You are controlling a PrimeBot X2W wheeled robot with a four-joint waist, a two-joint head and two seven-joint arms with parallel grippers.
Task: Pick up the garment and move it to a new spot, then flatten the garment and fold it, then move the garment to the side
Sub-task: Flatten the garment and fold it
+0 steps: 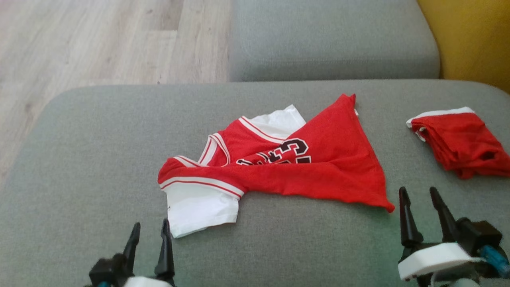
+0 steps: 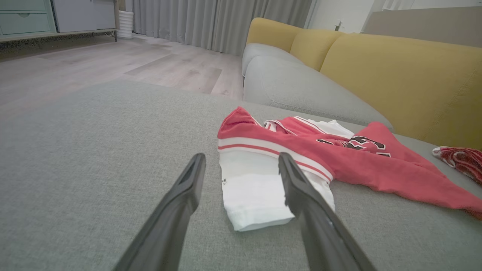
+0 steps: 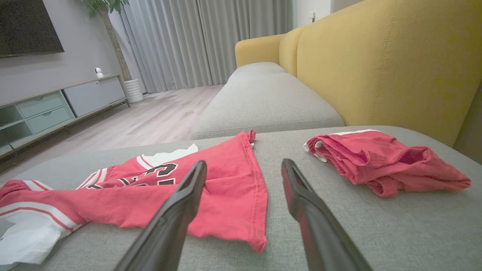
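Lying crumpled on the grey seat cushion [image 1: 99, 159], the red and white garment [image 1: 279, 167] is found around the middle of the surface, well apart from the left edge. Part of its black number print is exposed, and the rest is covered by a fold of red cloth. A white sleeve [image 1: 199, 211] with a red and white striped band is spread toward the near edge, and a second white patch is seen at the garment's far side. One pointed red corner is directed at the far edge, another at the near right.

The left gripper [image 1: 151, 223] is held at the near edge with its two dark fingers parted and nothing clasped between them. In the left wrist view the white sleeve is framed between the fingers. One fingertip is placed just beside the sleeve's hem, and whether the cloth is touched cannot be told.

The right gripper [image 1: 418, 190] is likewise spread apart and empty, set near the near edge just beside the garment's near right corner.

A second red garment [image 1: 462, 143], bunched and trimmed in white, is left by the right edge, apart from the first. Beyond the far edge another grey cushion [image 1: 330, 40] is seen, with a wooden floor [image 1: 99, 40] to its left and a yellow backrest [image 1: 474, 40] to its right.
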